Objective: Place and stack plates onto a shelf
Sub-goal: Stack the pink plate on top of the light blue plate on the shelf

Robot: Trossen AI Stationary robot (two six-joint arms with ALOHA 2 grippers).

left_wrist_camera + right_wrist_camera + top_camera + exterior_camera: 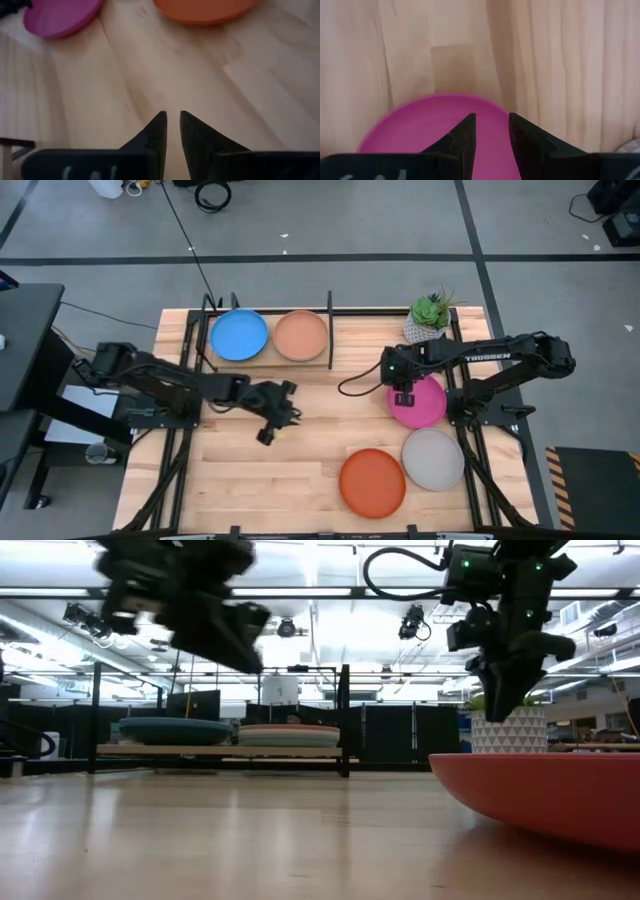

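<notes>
A: Over the magenta plate (419,402) near the bench's right edge, the right gripper (404,396) hangs w/ jaws part open, a narrow gap, nothing between them.

B: And the left gripper (272,430)?

A: Mid-bench, left of centre, above bare wood. Fingers nearly together w/ a slim gap in its wrist view, holding nothing.

B: Where's the shelf (330,330)?

A: Back edge, left half. Bright blue plate (240,335) tops the left bay, peach plate (300,335) tops the right. From table level each bay looks like a low stack, can't count them.

B: What's still loose?

A: Orange plate (372,482) and grey plate (433,459) toward the front right corner, touching or nearly. Magenta sits just behind the grey.

B: So magenta's the pick, I'd guess. Tips?

A: Come down on its rim, not the flat middle; one finger under the lip, one on top. Close firmly, lift level, and clear the potted plant (430,315) at the back right before swinging to a bay.
</notes>
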